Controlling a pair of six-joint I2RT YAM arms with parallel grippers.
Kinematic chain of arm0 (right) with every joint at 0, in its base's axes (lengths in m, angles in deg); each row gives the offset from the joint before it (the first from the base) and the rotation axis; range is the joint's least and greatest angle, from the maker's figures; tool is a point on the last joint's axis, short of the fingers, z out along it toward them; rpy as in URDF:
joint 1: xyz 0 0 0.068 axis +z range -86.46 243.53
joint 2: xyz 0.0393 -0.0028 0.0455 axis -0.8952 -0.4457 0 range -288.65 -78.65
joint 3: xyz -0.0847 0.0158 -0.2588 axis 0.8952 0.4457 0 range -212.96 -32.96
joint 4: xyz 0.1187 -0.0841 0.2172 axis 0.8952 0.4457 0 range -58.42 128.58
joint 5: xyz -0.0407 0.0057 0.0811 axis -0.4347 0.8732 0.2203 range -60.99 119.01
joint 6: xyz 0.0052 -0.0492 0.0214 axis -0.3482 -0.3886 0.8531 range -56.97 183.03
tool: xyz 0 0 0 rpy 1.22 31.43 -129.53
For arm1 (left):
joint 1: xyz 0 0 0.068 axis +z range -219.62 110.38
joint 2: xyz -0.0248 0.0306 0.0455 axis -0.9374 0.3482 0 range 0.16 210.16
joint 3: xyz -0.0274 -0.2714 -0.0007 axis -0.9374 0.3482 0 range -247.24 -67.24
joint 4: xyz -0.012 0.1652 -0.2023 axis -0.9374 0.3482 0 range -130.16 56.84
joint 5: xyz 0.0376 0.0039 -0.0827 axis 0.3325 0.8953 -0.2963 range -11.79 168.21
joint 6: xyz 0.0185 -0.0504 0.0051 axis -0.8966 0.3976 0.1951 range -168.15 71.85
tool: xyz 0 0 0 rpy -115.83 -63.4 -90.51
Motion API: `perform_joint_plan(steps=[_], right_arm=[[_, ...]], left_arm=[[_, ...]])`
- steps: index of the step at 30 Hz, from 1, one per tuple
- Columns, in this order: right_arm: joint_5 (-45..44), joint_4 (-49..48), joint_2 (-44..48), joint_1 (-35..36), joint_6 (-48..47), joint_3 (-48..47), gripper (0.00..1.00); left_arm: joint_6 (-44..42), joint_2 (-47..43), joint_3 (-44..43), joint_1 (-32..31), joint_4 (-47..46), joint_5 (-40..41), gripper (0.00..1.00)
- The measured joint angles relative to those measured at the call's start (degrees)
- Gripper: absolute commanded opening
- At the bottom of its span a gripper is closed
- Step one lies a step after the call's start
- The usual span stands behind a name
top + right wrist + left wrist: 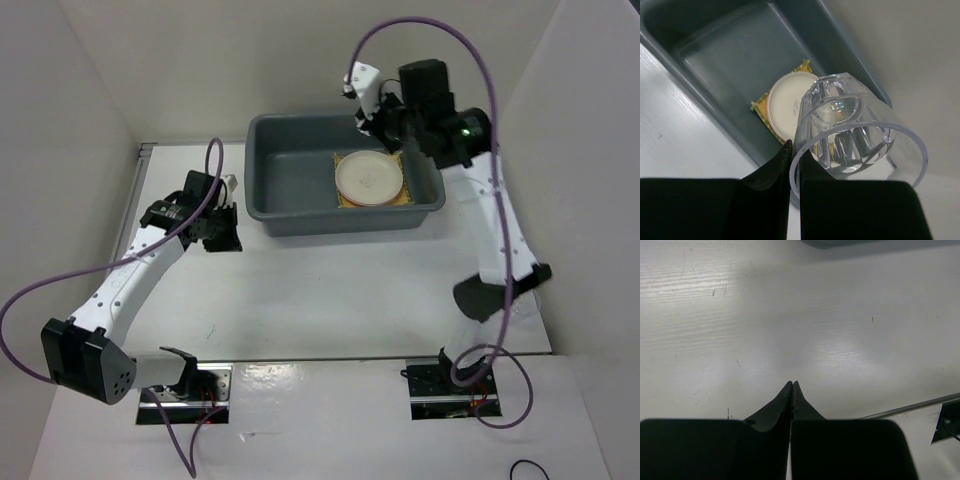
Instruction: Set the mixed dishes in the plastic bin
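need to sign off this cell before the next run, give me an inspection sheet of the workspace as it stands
surface: white table, faint scratches
job's things: grey plastic bin at the far side; yellow mat on its floor at the right end; cream plate on the mat, pinkish edge around it; clear cup raised by the bin's far right rim, not yet in
clutter: nothing seen
grippers: left jaws shut, empty, over the table left of the bin; right jaws shut on the cup's wall
cables: purple cable looping off the left arm, another off the right; black cable near right
surroundings: white walls around the table
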Motion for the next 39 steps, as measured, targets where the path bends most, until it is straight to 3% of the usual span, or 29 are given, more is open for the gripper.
perform_joint_plan(steps=[12,20,26,29,32,39], right_arm=[[3.6,9.0,-42.7,11.6,0.1,-25.9,0.03],[5.2,10.2,-51.2,11.6,-1.6,-32.1,0.11],[5.4,10.3,-55.9,11.3,-2.7,-35.0,0.11],[5.4,10.3,-57.6,11.3,-2.9,-35.6,0.16],[5.3,10.4,-58.1,11.3,-2.9,-35.8,0.29],[4.8,10.4,-57.9,11.4,-2.4,-39.8,0.68]], left_arm=[[-0.3,-2.2,0.6,3.3,0.3,-0.7,0.00],[-3.1,-2.6,1.4,7.3,0.9,-1.8,0.00],[-3.3,-2.6,2.5,8.0,0.9,-2.8,0.00],[-3.3,-2.6,3.2,8.1,0.4,-3.3,0.00],[-3.3,-2.6,4.1,8.5,0.3,-3.9,0.00],[-3.5,-2.6,4.3,8.7,0.2,-4.4,0.04]])
